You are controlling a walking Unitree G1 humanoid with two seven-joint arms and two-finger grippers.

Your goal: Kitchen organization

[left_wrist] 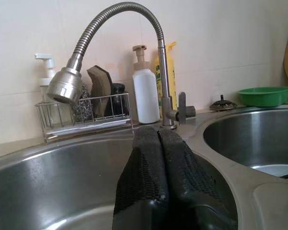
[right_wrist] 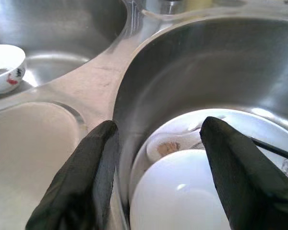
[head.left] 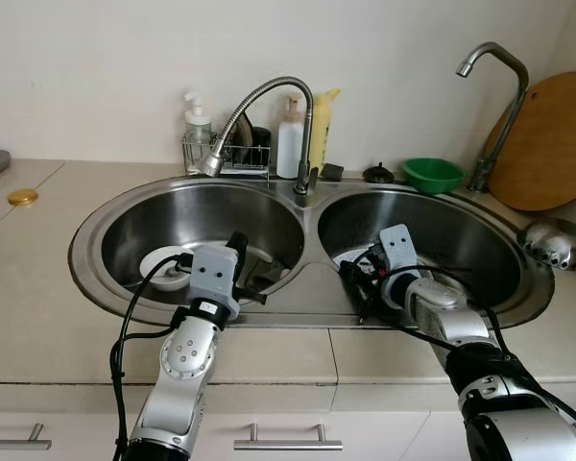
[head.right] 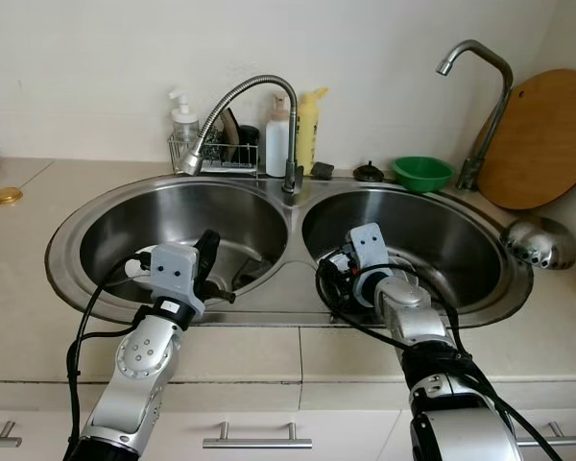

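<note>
Right gripper (right_wrist: 156,167) gapes over half-hidden white dishes (right_wrist: 182,196) (left gripper (left_wrist: 158,139) pressed closed, empty).

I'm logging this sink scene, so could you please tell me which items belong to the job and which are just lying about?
In play:
right end effector, open over the white dishes in the right basin
left end effector, shut
small bowl in the left basin

Lying about:
green bowl
cutting board
soap bottles
sponge rack

Silver arms, blk cables, blk-fingered hands (right_wrist: 158,163).
</note>
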